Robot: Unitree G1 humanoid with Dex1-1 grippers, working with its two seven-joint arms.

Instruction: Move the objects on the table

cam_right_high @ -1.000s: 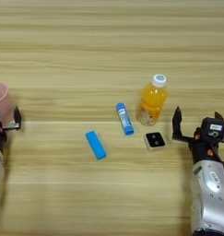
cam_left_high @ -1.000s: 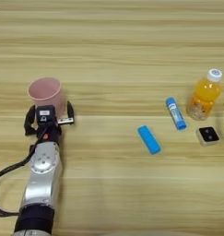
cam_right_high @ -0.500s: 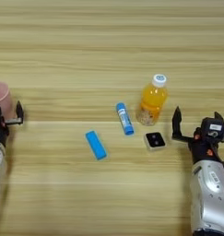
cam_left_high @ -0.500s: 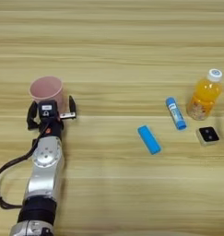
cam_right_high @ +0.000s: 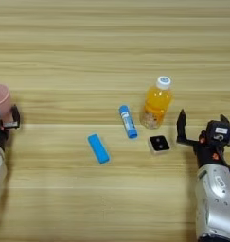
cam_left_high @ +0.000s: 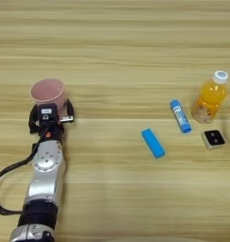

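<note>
Arms come up from the near edge of the table (cam_left_high: 116, 42), one at each side. The left arm's silver forearm shows whole only in the left eye view, rising from the near left corner to the left gripper (cam_left_high: 49, 115); its two black fingers stand spread on either side of the base of the pink cup (cam_left_high: 48, 94), and whether they touch the cup cannot be told. The right eye view cuts this gripper and the cup at its left edge. The right gripper (cam_right_high: 204, 128) shows properly only in the right eye view, near the right edge, its black fingers spread wide with nothing between them; the left eye view catches just a dark sliver of it at the right edge.

Nearest among the loose things, the blue flat bar (cam_left_high: 153, 142) lies flat and angled, right of the table's middle. Just beyond it and further right lies the small beige square (cam_right_high: 159, 143), black at its centre, a little left of the right gripper and apart from it. The blue tube (cam_right_high: 128, 121) lies at a slant between bar and square, slightly farther back. The orange-juice bottle (cam_right_high: 156, 103) stands upright with its white cap on, just beside the tube's right and behind the square. The cup stands upright, mouth up, well apart from the others toward the left edge.
</note>
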